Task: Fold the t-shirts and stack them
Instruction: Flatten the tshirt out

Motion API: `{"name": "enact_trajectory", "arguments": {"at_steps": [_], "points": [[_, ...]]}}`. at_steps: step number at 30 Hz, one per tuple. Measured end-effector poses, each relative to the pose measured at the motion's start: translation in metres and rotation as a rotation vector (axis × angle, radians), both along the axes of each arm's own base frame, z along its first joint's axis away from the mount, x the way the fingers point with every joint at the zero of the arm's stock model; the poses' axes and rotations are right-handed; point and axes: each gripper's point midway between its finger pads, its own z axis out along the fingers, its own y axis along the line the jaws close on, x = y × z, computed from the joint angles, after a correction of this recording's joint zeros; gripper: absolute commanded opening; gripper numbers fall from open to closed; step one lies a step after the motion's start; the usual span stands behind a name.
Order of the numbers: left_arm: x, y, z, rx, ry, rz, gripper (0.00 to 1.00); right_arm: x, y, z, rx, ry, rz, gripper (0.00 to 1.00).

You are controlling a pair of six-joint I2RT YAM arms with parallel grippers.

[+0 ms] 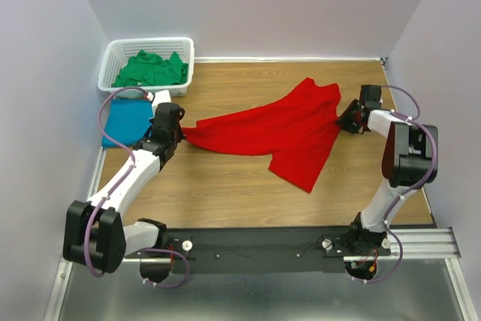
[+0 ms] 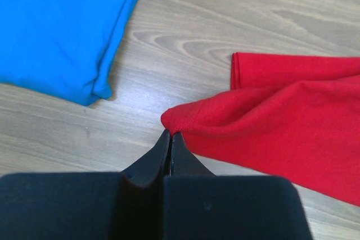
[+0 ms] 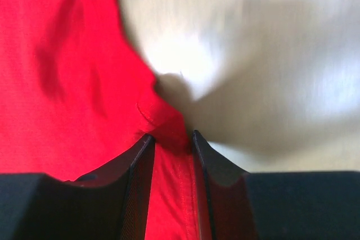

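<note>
While creased, red t-shirt [image 1: 285,129] between tools [image 1: 181,132] [image 1: 343,120].

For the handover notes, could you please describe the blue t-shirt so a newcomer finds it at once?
Find the white basket in the table's far left corner. Just nearer lies the blue t-shirt, folded flat, unlike the crumpled green t-shirt in the basket and the red t-shirt spread mid-table.

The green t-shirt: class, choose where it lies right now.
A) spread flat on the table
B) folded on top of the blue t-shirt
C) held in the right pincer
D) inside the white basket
D: the green t-shirt lies bunched inside the white basket; the red t-shirt is the one spread across the table.
</note>
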Motion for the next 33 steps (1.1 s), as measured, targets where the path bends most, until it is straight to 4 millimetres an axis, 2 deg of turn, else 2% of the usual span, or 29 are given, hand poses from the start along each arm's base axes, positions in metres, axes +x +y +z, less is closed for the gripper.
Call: {"name": "enact_trajectory", "arguments": {"at_steps": [2,4,7,9,12,14,16,20,23,26,28,33], "points": [[0.003,-0.002,-0.008,-0.008,0.027,-0.011,0.00,0.016,-0.008,-0.001,0.001,-0.017,-0.026,0.41],[0.008,-0.006,-0.012,-0.017,0.048,-0.028,0.00,0.042,-0.022,0.002,-0.016,-0.045,-0.058,0.41],[0.023,-0.018,-0.009,-0.036,0.052,-0.068,0.00,0.076,-0.039,0.007,-0.052,-0.074,-0.082,0.45],[0.031,-0.024,-0.003,-0.048,0.040,-0.092,0.00,0.086,-0.044,0.014,-0.066,-0.082,-0.080,0.47],[0.038,-0.032,0.002,-0.068,0.022,-0.120,0.00,0.080,-0.044,0.030,-0.078,-0.081,-0.067,0.47],[0.038,-0.035,0.002,-0.079,0.022,-0.135,0.00,0.063,-0.042,0.040,-0.083,-0.083,-0.062,0.47],[0.037,-0.036,0.001,-0.083,0.025,-0.144,0.00,0.034,-0.037,0.052,-0.085,-0.081,-0.057,0.47],[0.034,-0.037,-0.002,-0.082,0.032,-0.153,0.00,-0.018,-0.027,0.057,-0.084,-0.058,-0.048,0.43],[0.033,-0.037,-0.003,-0.082,0.036,-0.156,0.00,-0.039,-0.019,0.046,-0.067,-0.020,-0.027,0.41],[0.033,-0.037,-0.003,-0.082,0.034,-0.158,0.00,-0.068,0.003,0.024,-0.045,0.055,0.025,0.41],[0.032,-0.037,0.000,-0.081,0.027,-0.159,0.00,-0.083,0.018,0.016,-0.042,0.093,0.063,0.41],[0.031,-0.036,0.004,-0.083,0.014,-0.160,0.00,-0.115,0.053,0.011,-0.064,0.168,0.153,0.41]]}}
